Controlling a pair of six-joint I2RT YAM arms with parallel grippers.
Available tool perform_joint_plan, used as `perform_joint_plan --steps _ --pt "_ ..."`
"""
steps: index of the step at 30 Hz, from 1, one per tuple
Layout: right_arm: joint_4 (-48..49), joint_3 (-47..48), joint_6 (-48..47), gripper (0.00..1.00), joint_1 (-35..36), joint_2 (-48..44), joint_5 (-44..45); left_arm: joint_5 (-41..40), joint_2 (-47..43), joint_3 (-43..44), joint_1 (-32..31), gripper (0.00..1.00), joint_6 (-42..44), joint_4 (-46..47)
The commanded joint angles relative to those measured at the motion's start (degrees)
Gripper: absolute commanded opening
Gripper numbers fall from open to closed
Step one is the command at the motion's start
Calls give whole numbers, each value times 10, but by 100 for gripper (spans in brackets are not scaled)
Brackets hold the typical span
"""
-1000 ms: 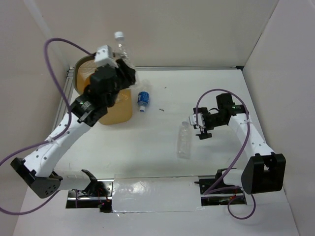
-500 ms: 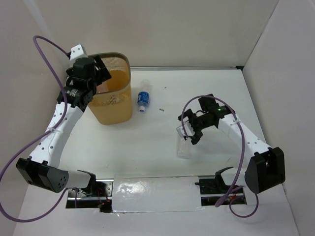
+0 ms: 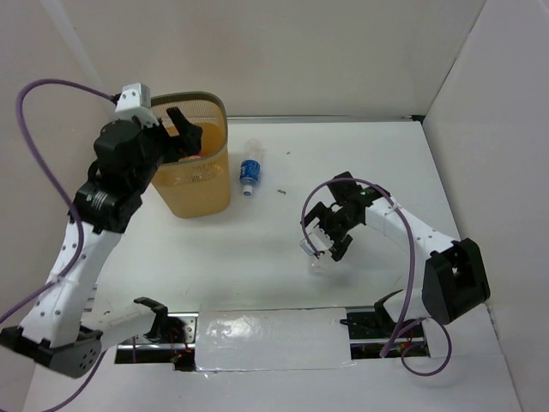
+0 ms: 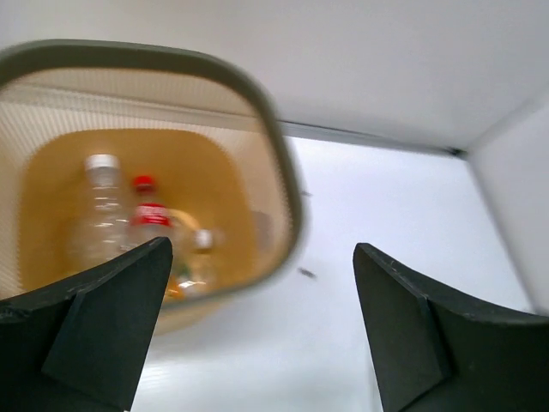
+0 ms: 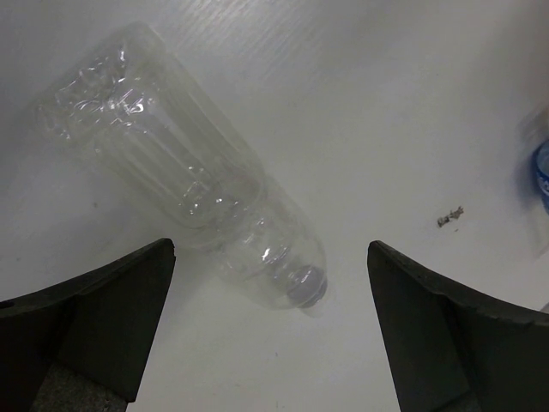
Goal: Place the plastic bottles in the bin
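Note:
The orange mesh bin point(image 3: 202, 189) stands at the back left. In the left wrist view, a clear white-capped bottle point(image 4: 101, 206) and a red-labelled bottle point(image 4: 150, 216) lie inside it, below its grey rim point(image 4: 283, 163). My left gripper point(image 3: 183, 129) hovers over the bin's near side, open and empty point(image 4: 262, 343). A blue-labelled bottle point(image 3: 250, 171) lies on the table just right of the bin. A clear capless bottle point(image 5: 189, 172) lies on its side with its neck between the fingers of my open right gripper point(image 5: 270, 335), which hangs just above it point(image 3: 322, 233).
A small dark scrap point(image 3: 281, 192) lies on the white table between the blue-labelled bottle and the right arm. White walls close in the back and both sides. The right wrist view catches the blue-labelled bottle point(image 5: 540, 172) at its right edge.
My left gripper opened and let go of the white-capped clear bottle, which now lies in the bin. My right arm swung left and down over the clear bottle on the table.

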Motion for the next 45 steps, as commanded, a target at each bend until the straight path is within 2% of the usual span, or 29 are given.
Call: perform_joint_plan --steps 1,7,13,18,21,22,24,27,28,29,30,31,32,33,34,39,45 --pt "-47 9 -183 100 -2 9 29 95 -43 -34 -53 99 30 17" --pt "-80 -12 -230 100 4 15 56 89 -80 -121 -148 99 14 -10" --pt "6 -83 -230 100 28 15 53 89 -94 -173 -194 98 -23 -10" --pt "74 -98 -196 100 40 39 48 83 -104 -205 -228 98 -29 -16" --pt "74 -92 -171 91 40 52 48 83 -121 -239 -239 98 -46 -22" --pt "66 -84 -155 81 40 52 48 83 -127 -260 -239 98 -58 -22" --pt "50 -55 -128 66 40 52 33 89 -146 -282 -245 97 -64 -22" --pt "6 22 -51 44 34 57 -7 94 -165 -324 -257 97 -85 -22" --pt "-8 47 -22 40 26 57 -22 94 -175 -333 -257 97 -85 -22" --pt "-8 75 49 38 20 57 -36 108 -181 -348 -257 97 -91 -22" --pt "-8 138 92 36 20 57 -62 115 -181 -354 -257 97 -91 -22" --pt "-2 174 138 35 20 63 -76 121 -190 -360 -257 97 -91 -22" --pt "4 211 223 35 15 73 -89 128 -197 -373 -257 97 -91 -22" --pt "10 291 264 35 15 89 -111 143 -197 -379 -257 97 -91 -22" --pt "23 331 311 34 15 99 -119 148 -203 -386 -262 97 -91 -22" --pt "182 548 593 34 26 159 -165 170 -203 -426 -267 97 -86 -13" --pt "347 720 791 34 75 270 -170 183 -198 -469 -278 97 -111 20"
